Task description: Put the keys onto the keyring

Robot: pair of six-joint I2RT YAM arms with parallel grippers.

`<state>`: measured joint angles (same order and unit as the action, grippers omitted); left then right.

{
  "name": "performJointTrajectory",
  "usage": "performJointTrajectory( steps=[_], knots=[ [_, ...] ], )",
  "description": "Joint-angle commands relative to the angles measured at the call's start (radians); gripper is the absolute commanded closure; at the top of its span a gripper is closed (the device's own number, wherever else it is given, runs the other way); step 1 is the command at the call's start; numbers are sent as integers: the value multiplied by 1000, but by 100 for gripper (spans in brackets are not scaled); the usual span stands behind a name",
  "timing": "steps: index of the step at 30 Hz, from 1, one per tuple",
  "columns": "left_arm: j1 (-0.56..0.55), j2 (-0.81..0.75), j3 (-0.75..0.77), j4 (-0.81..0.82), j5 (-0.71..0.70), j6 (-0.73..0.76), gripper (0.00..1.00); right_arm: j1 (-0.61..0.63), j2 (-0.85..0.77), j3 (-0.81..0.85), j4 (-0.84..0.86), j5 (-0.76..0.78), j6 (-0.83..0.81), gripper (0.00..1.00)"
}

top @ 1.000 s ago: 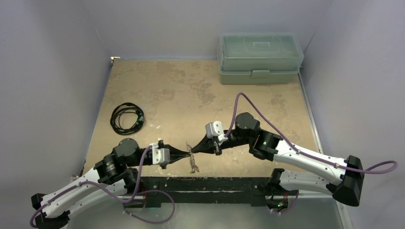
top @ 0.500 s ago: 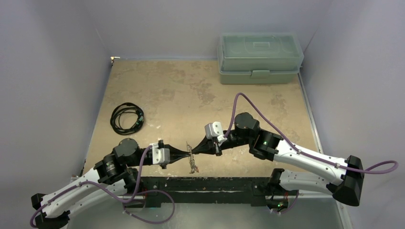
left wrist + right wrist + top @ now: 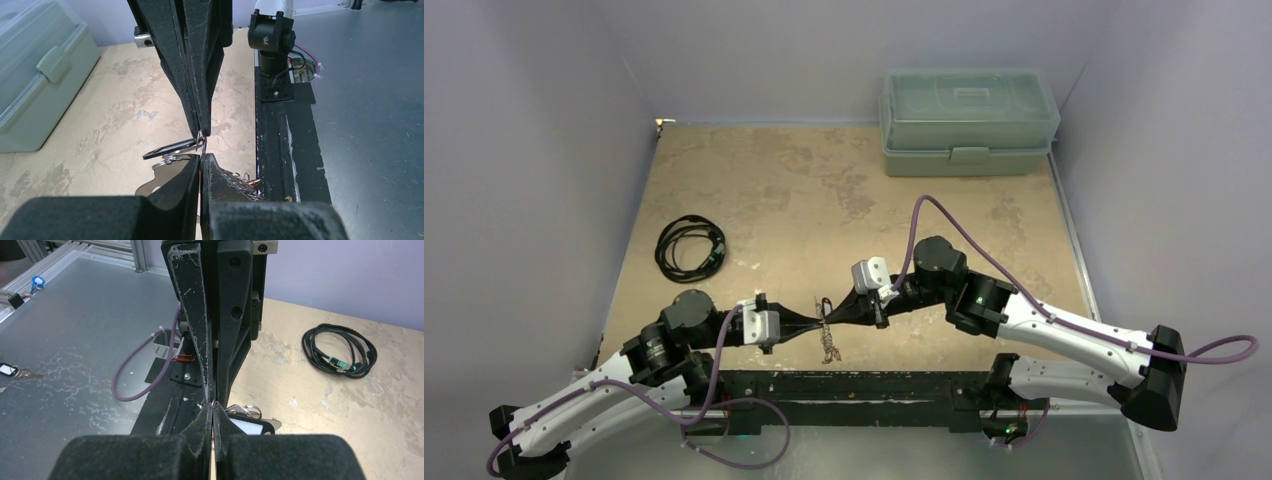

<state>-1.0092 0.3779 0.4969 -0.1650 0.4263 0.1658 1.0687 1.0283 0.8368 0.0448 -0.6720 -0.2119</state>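
While both pincers meet tip to tip at the near edge of the bench (image 3: 804,190), you've got little margin. Left pincer (image 3: 201,159) is clenched on what looks like the keyring (image 3: 162,179), with the bunch right there between the two noses. Right pincer (image 3: 213,409) is clenched too, tips at the top of the bunch, but what it nips is too small to tell.

The risk, I'd say: pull apart crooked and a key twists free, or the whole bunch goes over the edge. Loosen either grip early and you get the same.

Count with me: two pincers, one keyring, one dark key (image 3: 170,148) tag, one red key (image 3: 255,181). The silvery ones are tangled, so no sure number. One cable (image 3: 690,247), one box (image 3: 969,120).
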Motion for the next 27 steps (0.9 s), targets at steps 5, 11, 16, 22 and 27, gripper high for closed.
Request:
performJointTrajectory(
  steps=[5, 11, 16, 22, 27],
  knots=[
    [5, -4, 4, 56, -15, -18, 100, 11, -13, 50, -34, -3, -15, 100],
    [6, -7, 6, 53, -21, -18, 100, 13, -14, 50, -41, 7, -17, 100],
    [6, -11, 5, 52, -24, -18, 100, 14, -22, 48, -42, 11, -17, 100],
    [6, -12, 7, 51, -32, -18, 100, 14, -32, 48, -42, 22, -17, 100],
    [6, -18, 7, 46, -56, -17, 100, 14, -37, 48, -42, 24, -17, 100]
  ],
)
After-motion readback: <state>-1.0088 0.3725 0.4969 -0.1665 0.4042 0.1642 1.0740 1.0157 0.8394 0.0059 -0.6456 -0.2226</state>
